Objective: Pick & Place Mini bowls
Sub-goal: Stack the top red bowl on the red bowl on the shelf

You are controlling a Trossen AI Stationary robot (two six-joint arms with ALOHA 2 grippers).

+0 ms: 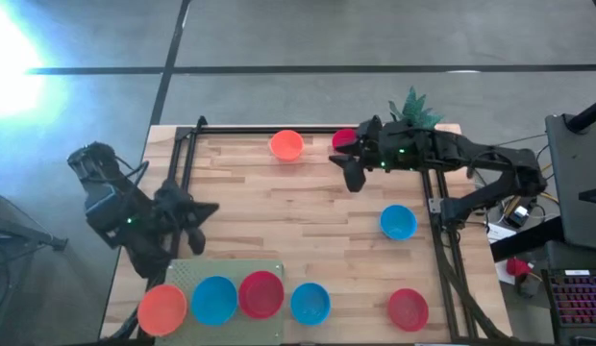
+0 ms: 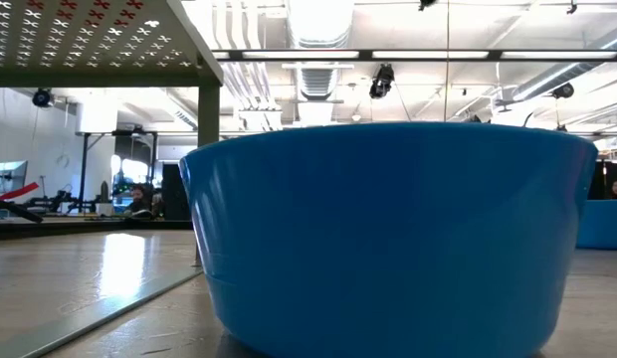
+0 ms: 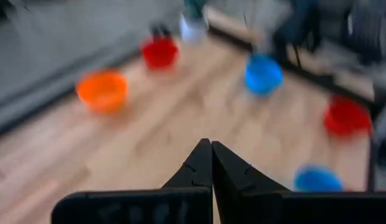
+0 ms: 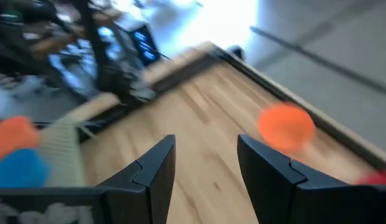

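Note:
Several mini bowls lie about the wooden table. An orange one, a blue one and a red one sit in a row at the near left, on a pale green raised rack. Another blue bowl and a red one sit along the near edge, and a blue one sits at mid right. At the far edge are an orange bowl and a red one, which my right arm partly hides. My left gripper hangs shut above the table's left. My right gripper hovers open and empty near the far bowls.
A small white pot with a green plant stands at the far right corner. Dark frame rails run along the table's left and right sides. In the low view one blue bowl fills most of the picture. The table's middle is bare wood.

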